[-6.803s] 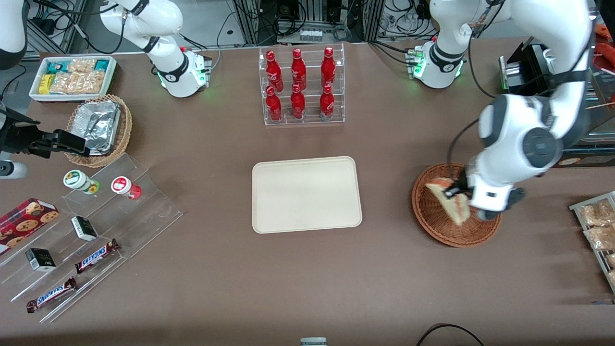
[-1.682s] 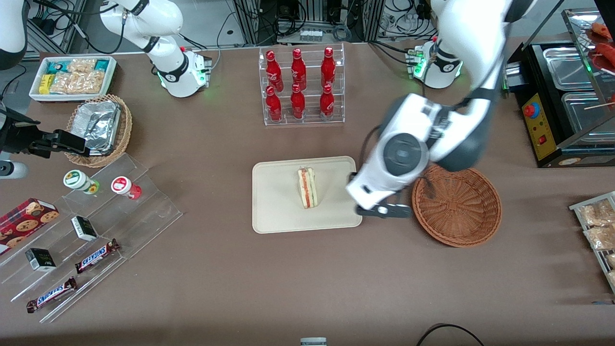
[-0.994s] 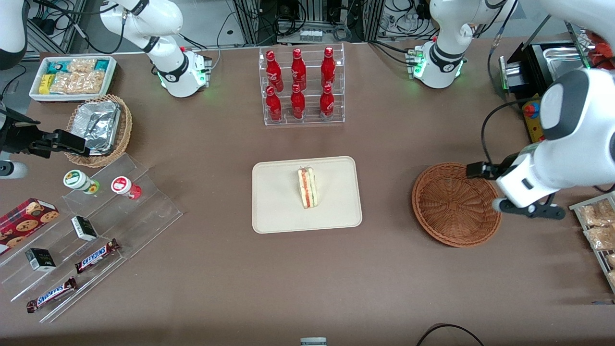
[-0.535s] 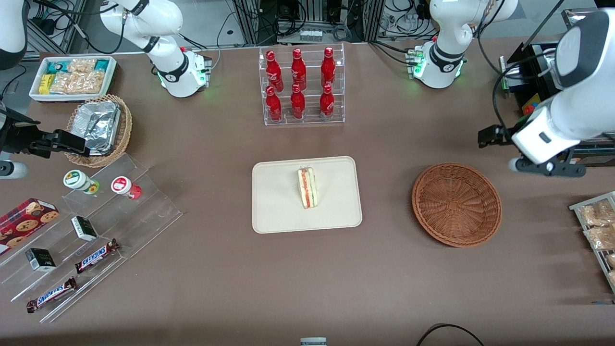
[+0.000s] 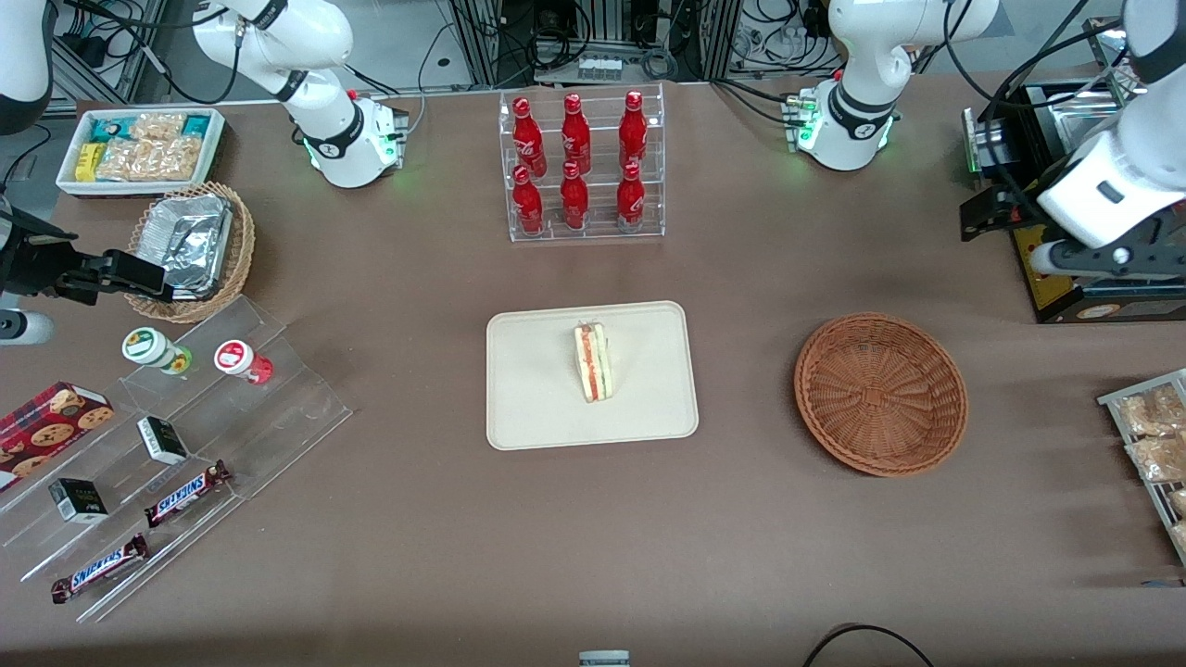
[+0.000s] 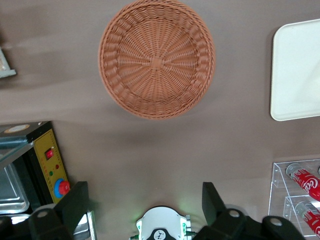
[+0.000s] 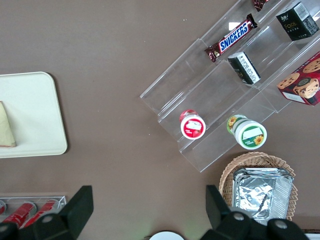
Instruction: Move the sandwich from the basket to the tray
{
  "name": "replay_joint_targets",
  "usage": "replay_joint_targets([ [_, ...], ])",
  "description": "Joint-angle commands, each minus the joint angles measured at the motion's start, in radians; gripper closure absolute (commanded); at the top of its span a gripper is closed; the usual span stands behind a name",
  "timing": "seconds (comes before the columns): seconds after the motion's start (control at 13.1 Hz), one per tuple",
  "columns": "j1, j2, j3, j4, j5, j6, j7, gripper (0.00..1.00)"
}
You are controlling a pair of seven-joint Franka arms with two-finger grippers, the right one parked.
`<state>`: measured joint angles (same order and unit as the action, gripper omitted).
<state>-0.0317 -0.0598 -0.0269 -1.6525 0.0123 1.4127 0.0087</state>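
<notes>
The sandwich (image 5: 593,362) is seen lying on the tray (image 5: 537,408), near its middle, filling edge up. The basket (image 5: 880,394) is left holding nothing. The gripper (image 6: 145,212) is held high above the table toward the working arm's end, well apart from the basket, fingers (image 6: 75,202) apparently spread wide and clasping nothing.

Front view looks steeply down over the whole table (image 5: 389,556). Left wrist camera, high up, faces straight down on the basket (image 6: 157,58) and a tray (image 6: 299,70) edge; both views share these. The gripper (image 6: 145,210) frames that view.
</notes>
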Motion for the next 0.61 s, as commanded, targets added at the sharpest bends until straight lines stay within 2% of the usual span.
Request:
replay_joint_targets([
  [0.0,0.036,-0.041,-0.002,-0.021,0.009,-0.018,-0.001,0.00],
  [0.15,0.036,-0.043,-0.002,-0.026,0.011,-0.024,-0.004,0.00],
  [0.54,0.038,0.075,-0.001,0.066,0.006,0.022,0.007,0.00],
])
